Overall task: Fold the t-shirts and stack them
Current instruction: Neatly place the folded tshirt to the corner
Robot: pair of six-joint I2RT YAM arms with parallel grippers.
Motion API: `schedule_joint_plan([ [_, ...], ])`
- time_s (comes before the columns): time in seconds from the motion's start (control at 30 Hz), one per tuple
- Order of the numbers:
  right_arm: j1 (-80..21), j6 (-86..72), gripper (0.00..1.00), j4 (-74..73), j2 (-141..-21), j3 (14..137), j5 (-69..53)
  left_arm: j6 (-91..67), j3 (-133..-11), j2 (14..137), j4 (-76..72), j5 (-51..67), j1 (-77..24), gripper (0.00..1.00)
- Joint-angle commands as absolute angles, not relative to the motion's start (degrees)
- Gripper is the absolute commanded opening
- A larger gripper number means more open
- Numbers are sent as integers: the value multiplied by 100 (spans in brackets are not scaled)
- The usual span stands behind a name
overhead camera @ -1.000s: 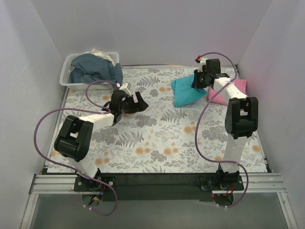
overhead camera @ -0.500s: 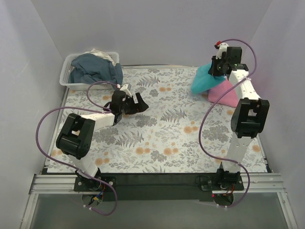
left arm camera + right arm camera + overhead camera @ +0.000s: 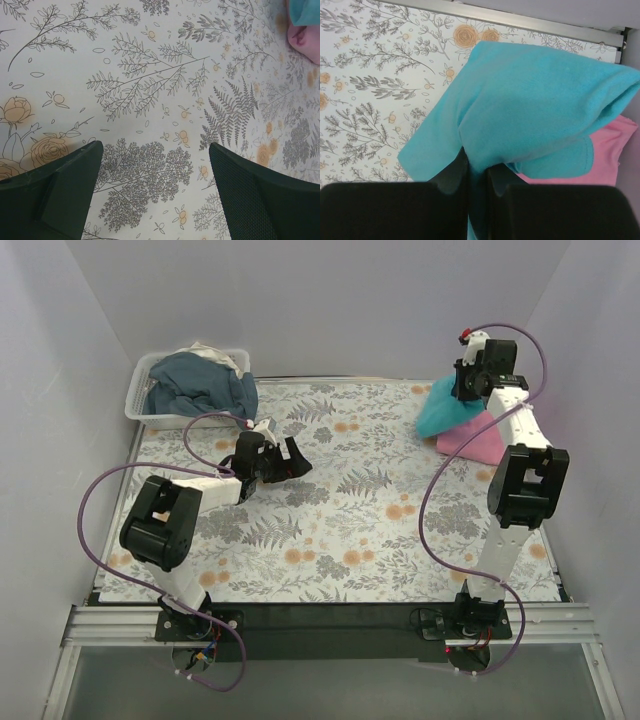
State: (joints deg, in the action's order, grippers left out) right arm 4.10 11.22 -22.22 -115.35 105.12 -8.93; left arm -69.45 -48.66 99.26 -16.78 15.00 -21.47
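My right gripper (image 3: 468, 382) is shut on the folded turquoise t-shirt (image 3: 445, 410) and holds it up at the far right, hanging partly over the folded pink t-shirt (image 3: 478, 441) that lies on the table. In the right wrist view the turquoise t-shirt (image 3: 530, 107) is pinched in my right gripper (image 3: 478, 170), with the pink t-shirt (image 3: 600, 160) below it. My left gripper (image 3: 283, 459) is open and empty over the floral table at centre left. In the left wrist view its fingers (image 3: 65, 190) stand wide apart over bare cloth.
A clear plastic bin (image 3: 140, 400) with dark blue clothes (image 3: 200, 385) stands at the far left corner. White walls close in the table on three sides. The table's metal back edge (image 3: 520, 21) runs just behind the shirts.
My right gripper has lifted the turquoise t-shirt off the table and carried it right and back, over the pink t-shirt. The left arm has barely moved.
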Motion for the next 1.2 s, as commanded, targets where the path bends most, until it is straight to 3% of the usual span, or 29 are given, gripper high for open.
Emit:
schedule_joint_plan([
  [0.0,413,1274,1,-1855,-11225,10119,-799,-6935,-4843,9940,-1767,1582,-2118,80],
  [0.17,413,1169,1,-1328,-10777,9546,-871,-6943,-4852,9940,-1767,1600,-2118,80],
  [0.6,439,1257,1,665,-9967,7939,404,-6935,-4843,9932,-1767,1608,-2118,80],
  [1.17,817,1652,1,1397,-10090,7384,738,-6935,-4764,9862,-1723,1600,-2118,80],
])
